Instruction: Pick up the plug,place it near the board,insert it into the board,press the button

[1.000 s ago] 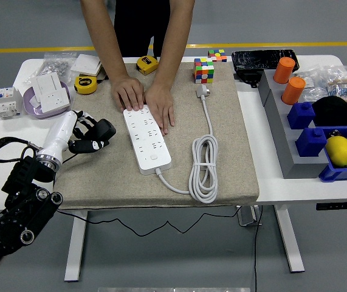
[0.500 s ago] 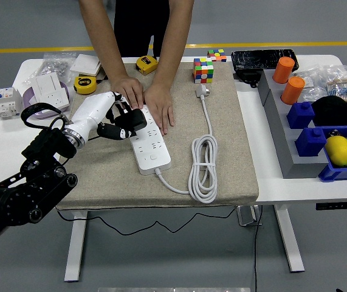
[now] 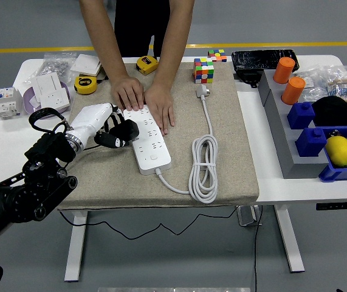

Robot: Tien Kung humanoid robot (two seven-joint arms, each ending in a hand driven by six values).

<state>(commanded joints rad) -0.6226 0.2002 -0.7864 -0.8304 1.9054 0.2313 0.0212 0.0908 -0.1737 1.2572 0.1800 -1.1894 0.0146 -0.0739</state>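
A white power strip (image 3: 147,137) lies on the beige mat (image 3: 100,173). Its white cable coils (image 3: 203,167) at the right and ends in a plug (image 3: 202,91) lying loose near the mat's far edge. A person's two hands (image 3: 144,97) press flat on the strip's far end. My left hand (image 3: 120,132), white with black fingers, hovers at the strip's left edge; its fingers are curled around a black plug. My right arm is out of view.
A Rubik's cube (image 3: 203,70) stands just behind the white plug. Two yellow tape measures (image 3: 85,84), a socket box (image 3: 51,94) and a breaker (image 3: 4,101) lie at the far left. A grey rack with orange cylinders (image 3: 289,79), blue bins and a lemon (image 3: 339,150) fills the right.
My left arm swung in from the table's left side to the power strip, then drew back slightly to its left edge. The person's hands, strip and white plug stayed put.
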